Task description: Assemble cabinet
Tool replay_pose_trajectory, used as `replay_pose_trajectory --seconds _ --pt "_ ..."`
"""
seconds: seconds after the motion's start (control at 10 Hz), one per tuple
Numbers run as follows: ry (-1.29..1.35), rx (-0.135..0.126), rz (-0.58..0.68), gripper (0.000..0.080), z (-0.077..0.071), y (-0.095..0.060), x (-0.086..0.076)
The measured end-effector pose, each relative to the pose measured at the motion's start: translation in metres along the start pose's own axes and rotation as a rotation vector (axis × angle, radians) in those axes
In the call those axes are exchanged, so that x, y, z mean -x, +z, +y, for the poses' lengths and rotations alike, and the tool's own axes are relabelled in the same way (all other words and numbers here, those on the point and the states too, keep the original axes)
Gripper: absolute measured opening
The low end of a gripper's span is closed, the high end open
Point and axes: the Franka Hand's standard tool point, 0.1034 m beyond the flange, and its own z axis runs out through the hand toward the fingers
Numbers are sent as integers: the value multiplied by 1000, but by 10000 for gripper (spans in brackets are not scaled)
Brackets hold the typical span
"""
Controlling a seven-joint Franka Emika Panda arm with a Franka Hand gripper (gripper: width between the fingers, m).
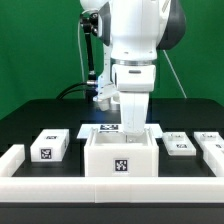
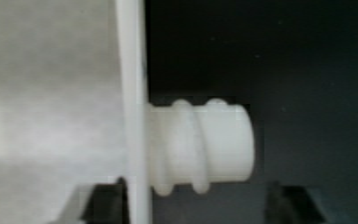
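Note:
The cabinet box (image 1: 121, 157), white with a black-and-white tag on its front, stands at the table's front centre. My gripper (image 1: 129, 126) reaches down over its top opening, and the fingertips are hidden by the box rim. In the wrist view the gripper (image 2: 201, 205) straddles a thin white upright wall (image 2: 131, 100) and a white ribbed knob (image 2: 204, 145) that sticks out from it. The dark fingers (image 2: 105, 205) stand apart, one on each side, and a small gap shows between the knob and the far finger. Small tagged drawer blocks lie at the exterior view's left (image 1: 48, 146) and right (image 1: 180, 145).
Another tagged block (image 1: 212, 144) lies at the far right of the exterior view. Long white rail pieces (image 1: 60, 184) run along the front and both sides. The marker board (image 1: 103, 130) lies behind the box. The table top is black, with a green backdrop behind.

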Motion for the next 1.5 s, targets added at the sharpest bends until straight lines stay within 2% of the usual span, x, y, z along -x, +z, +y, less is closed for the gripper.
replay_pose_trajectory --seconds 0.1,0.2,0.3,0.4,1.1,1.3,1.5 --pt "0 0 0 238 0 0 0" --pt "0 -1 0 238 0 0 0" --pt "0 -1 0 69 0 1 0" --pt "0 1 0 32 0 0 0" --pt "1 2 1 32 1 0 0" --pt "-4 27 8 32 20 -1 -7" --pt "4 50 25 31 41 -3 -29"
